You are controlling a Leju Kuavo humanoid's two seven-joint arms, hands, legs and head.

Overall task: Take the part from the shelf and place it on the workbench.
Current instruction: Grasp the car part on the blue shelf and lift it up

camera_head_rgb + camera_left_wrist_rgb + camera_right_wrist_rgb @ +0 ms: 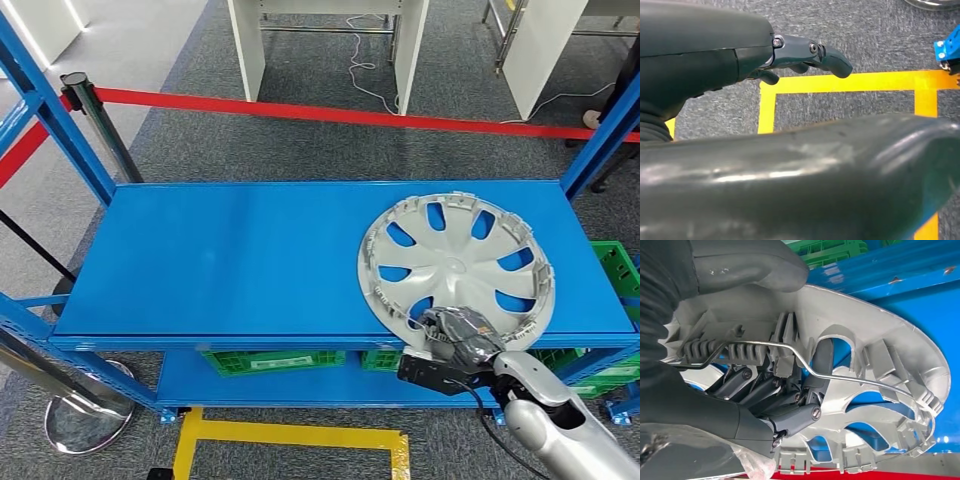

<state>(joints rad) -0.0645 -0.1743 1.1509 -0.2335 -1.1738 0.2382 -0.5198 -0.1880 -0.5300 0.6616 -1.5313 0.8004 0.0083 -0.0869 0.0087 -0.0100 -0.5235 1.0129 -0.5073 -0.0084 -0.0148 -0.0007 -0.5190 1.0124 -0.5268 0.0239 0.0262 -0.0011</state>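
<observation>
Gripping at the near rim is recorded: the right hand (455,337) is closed on the hubcap (456,263), thumb over the outside of the rim and fingers (791,415) tucked against the ribbed inner face, beside the wire retaining ring. The hubcap is seen tilted, its near edge raised at the front lip of the blue shelf (226,260), its far part over the deck — contact there cannot be judged. The left hand (806,52) is held over the floor with nothing in it, fingers loosely extended.

Progress: grasp judged made; lift-off appears barely begun; carrying and setting down on the workbench are left to be done. No workbench can be identified with certainty.

Surroundings: grey carpet, yellow floor tape (287,436), green crates (275,360) on the lower level, a red barrier belt (340,114) on a chrome post (98,115) — white furniture beyond.
</observation>
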